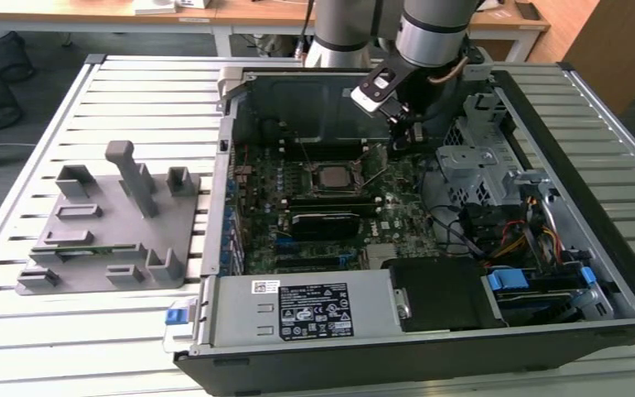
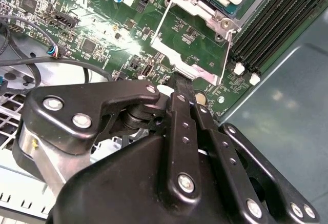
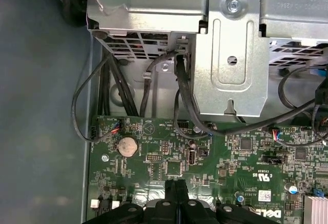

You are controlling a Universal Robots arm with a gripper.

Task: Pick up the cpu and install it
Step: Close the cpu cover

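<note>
Cpu [image 1: 332, 179] sits already in its socket on the motherboard [image 1: 400, 217], with the silvery top facing up. The gripper [image 1: 403, 142] hangs low over the board, just beside the socket on the exterior view's right. In both wrist views its two fingers [image 3: 169, 193] are pressed together and nothing is between them.

In the second wrist view the socket's hold-down frame [image 2: 197, 72] seems to stand open. Its silver tongue is just beside the fingertips; I cannot tell if they touch. I judge that the cpu is placed and that locking it is the step in hand. This calls for a gentle push on the tongue only, without slipping onto the small parts around.
</note>
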